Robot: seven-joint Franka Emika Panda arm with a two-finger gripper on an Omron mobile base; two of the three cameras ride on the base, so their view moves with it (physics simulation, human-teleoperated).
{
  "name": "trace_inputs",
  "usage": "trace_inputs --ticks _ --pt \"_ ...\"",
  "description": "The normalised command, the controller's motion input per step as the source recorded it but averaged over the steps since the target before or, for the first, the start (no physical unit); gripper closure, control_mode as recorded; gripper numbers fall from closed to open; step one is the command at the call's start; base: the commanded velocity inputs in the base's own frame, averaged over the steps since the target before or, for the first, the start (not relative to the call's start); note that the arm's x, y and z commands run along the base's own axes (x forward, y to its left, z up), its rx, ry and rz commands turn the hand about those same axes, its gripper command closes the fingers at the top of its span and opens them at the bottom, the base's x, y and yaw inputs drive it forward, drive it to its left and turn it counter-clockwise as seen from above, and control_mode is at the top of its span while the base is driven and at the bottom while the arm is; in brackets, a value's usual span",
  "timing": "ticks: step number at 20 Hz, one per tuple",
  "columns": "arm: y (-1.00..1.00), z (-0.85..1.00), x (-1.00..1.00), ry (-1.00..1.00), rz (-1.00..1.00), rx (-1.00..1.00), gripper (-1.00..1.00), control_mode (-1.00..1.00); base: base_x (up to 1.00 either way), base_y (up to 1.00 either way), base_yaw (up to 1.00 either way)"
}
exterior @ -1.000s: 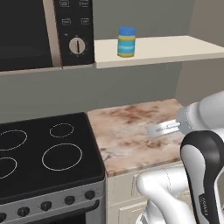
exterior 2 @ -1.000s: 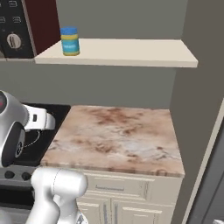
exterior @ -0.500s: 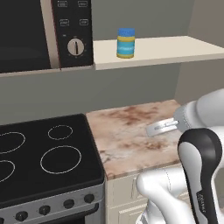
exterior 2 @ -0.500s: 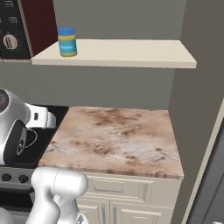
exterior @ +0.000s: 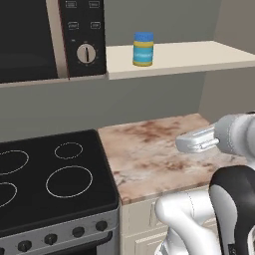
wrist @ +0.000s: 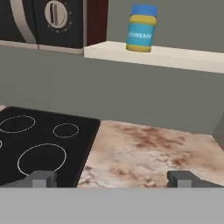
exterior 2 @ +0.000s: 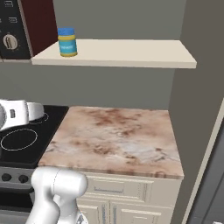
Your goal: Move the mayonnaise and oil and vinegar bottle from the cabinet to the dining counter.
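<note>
I see a black glass stove (exterior: 50, 184) with white ring burners, flush against a brown-beige marbled stone table (exterior 2: 113, 140) on cream panelled cupboards (exterior 2: 131, 205). Above, a black microwave (exterior: 50, 40) with a round dial sits beside the cabinet (exterior 2: 131, 54), a flat beige shelf board. The mayonnaise (wrist: 141, 29), a short cylindrical jar with blue lid and yellow and light-blue bands, stands upright near the shelf's microwave end. End effector (wrist: 111, 179): dark fingertips spread wide, empty, in front of the table.
</note>
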Motion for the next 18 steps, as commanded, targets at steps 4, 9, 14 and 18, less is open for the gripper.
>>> trace_inputs --ticks 4,9,14,18 --pt "-0.20 0.70 -0.12 -0.24 -0.08 -0.02 -1.00 -1.00 0.00 0.00 0.00" --pt "-0.26 0.63 0.00 -0.12 -0.03 -0.01 -1.00 -1.00 0.00 0.00 0.00" --pt "-0.25 0.46 0.03 -0.01 0.04 -0.02 -1.00 -1.00 0.00 0.00 0.00" --pt "-0.19 0.20 0.09 0.00 0.14 -0.01 -1.00 -1.00 0.00 0.00 0.00"
